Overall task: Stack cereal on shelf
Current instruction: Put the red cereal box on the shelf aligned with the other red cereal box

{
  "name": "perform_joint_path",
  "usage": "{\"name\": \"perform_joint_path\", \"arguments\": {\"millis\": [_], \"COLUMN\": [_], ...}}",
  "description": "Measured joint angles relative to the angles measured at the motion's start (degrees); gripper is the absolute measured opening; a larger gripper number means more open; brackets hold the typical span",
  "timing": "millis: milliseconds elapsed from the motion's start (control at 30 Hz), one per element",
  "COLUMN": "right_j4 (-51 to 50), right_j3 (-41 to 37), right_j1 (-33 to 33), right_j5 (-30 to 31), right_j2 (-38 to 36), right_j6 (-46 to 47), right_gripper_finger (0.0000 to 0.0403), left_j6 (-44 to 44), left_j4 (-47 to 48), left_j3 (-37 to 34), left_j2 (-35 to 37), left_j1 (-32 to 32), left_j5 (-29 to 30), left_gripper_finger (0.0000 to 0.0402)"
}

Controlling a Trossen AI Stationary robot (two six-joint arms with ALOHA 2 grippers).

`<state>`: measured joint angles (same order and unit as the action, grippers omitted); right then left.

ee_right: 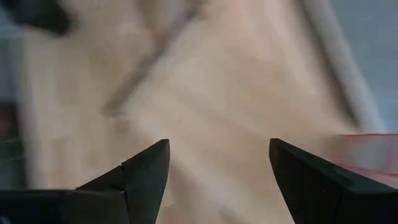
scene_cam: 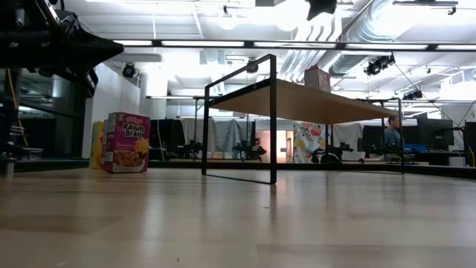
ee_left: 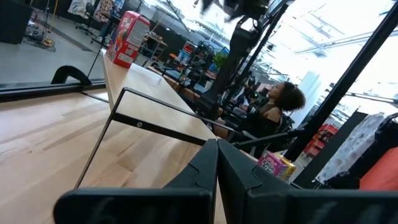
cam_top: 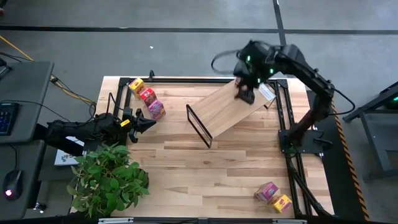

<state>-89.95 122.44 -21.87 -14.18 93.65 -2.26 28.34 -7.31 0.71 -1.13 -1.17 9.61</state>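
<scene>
The right claw (cam_top: 247,93) hangs above the shelf's (cam_top: 227,111) far end, toward one o'clock on the tabletop (cam_top: 205,168), fingers spread wide with nothing between them; one red cereal box (scene_cam: 317,78) stands on that end; three more boxes (cam_top: 147,97) sit at ten o'clock, two (cam_top: 272,196) at five; the left claw (cam_top: 144,122), pinched shut and empty, waits at nine.

— Any print you can read?
— "Raisin Bran" on the magenta cereal box (scene_cam: 125,142) standing on the table, low view.
— Anything else?
— No, the other boxes' print is too small or blurred.
</scene>
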Motion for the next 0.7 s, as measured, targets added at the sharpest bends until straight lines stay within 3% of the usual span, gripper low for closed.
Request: {"name": "perform_joint_path", "arguments": {"millis": [167, 367, 533, 700], "right_j4": [0.0, 6.1, 22.9, 47.2], "right_j3": [-10.3, -31.5, -52.7, -72.3], "right_j1": [11.5, 25.9, 35.1, 42.2], "right_j5": [1.5, 11.0, 15.9, 24.8], "right_j2": [-5.0, -15.9, -28.4, -38.3], "right_j6": [6.3, 20.4, 31.9, 34.5], "right_gripper_finger": [0.0268, 0.0268, 0.0268, 0.0268], "left_j6": [0.0, 0.0, 0.0, 0.0], "left_j4": [0.0, 0.0, 0.0, 0.0], "left_j3": [0.0, 0.0, 0.0, 0.0], "left_j2": [0.0, 0.0, 0.0, 0.0], "left_j1": [0.0, 0.0, 0.0, 0.0], "left_j5": [0.0, 0.0, 0.0, 0.0], "left_gripper_finger": [0.0001, 0.0001, 0.0001, 0.0001]}}
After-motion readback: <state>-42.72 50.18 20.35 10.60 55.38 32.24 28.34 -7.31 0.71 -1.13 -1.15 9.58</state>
